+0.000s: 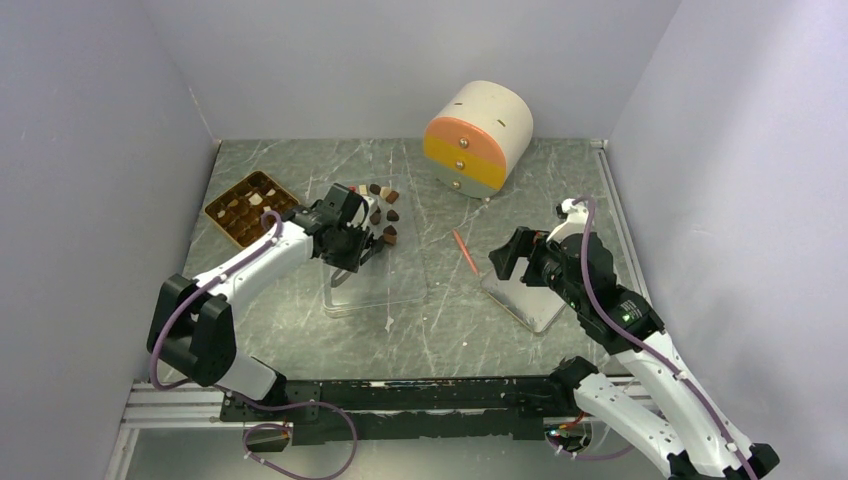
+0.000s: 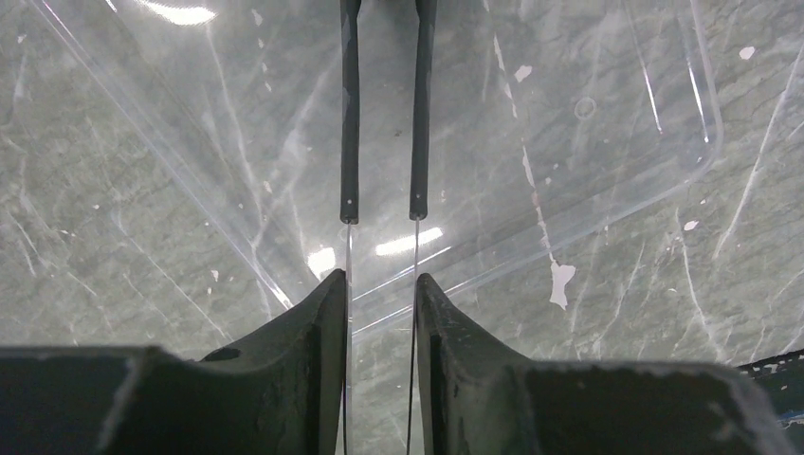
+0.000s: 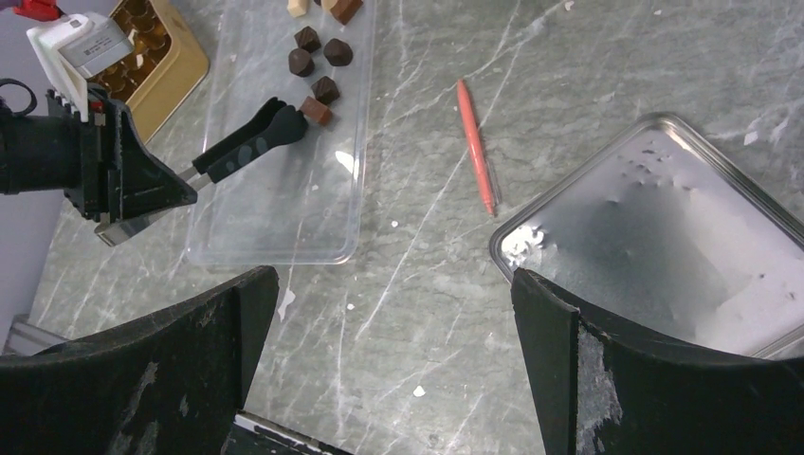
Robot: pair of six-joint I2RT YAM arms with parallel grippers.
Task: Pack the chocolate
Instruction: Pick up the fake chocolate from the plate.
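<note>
- On the clear tray's [image 3: 275, 227] far end we see the chocolate [image 3: 338, 51] lying loose, some pieces in the golden box [image 3: 190, 66]
- Our left gripper [image 2: 380, 277] clamps black-tipped tongs [image 2: 350, 114], their tips beside one brown piece
- Our right gripper [image 3: 392, 277] gapes wide, grasping nothing

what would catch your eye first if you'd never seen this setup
The left gripper clasps black tongs whose tips reach a brown chocolate on the clear tray, left of centre. A round box banded orange and yellow stands at the back, and a golden compartment tray lies at the far left. The right gripper hangs wide open by the edge of a metal tray on the right.
</note>
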